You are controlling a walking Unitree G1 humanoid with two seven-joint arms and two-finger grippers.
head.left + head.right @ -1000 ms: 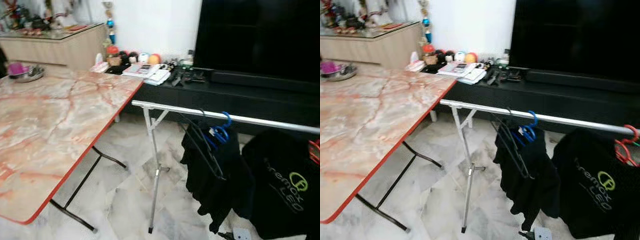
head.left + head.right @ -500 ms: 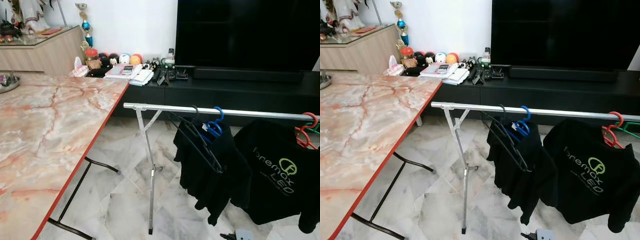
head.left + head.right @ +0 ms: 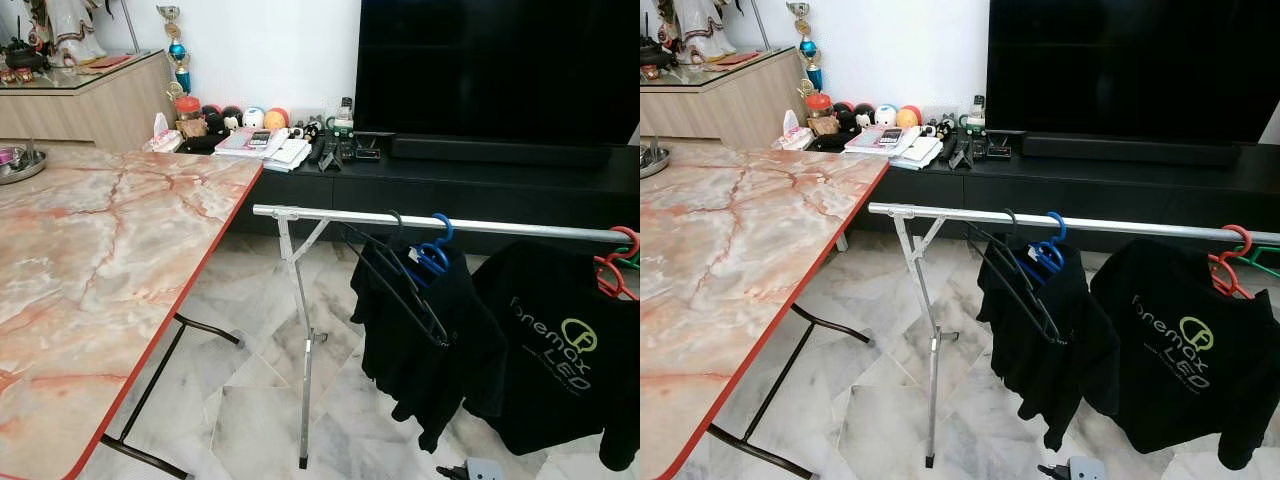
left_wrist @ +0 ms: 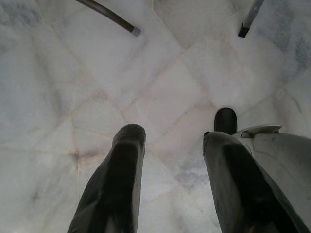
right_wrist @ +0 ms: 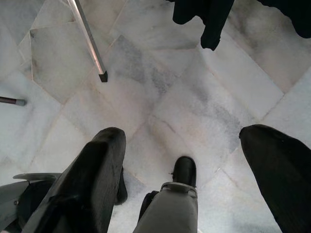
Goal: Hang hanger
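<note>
Beside marble table [image 3: 90, 250], clothes rail [image 3: 430, 221] on white tiled floor [image 3: 250, 400]

Rail [image 3: 450, 222] & green hanger [image 3: 632, 262] cut off at frame edge, right side.

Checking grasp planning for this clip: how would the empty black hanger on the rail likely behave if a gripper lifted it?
The black hanger looks thin-framed, so probably light and fairly stiff. It hangs tilted from the rail by its hook, so it may swing. It rests against the black garment, which could snag.

Blue hanger [image 3: 433, 256], silver rail [image 3: 440, 222], black shirts [image 3: 540, 350] (one green-lettered), marbled orange-veined table [image 3: 90, 270].
</note>
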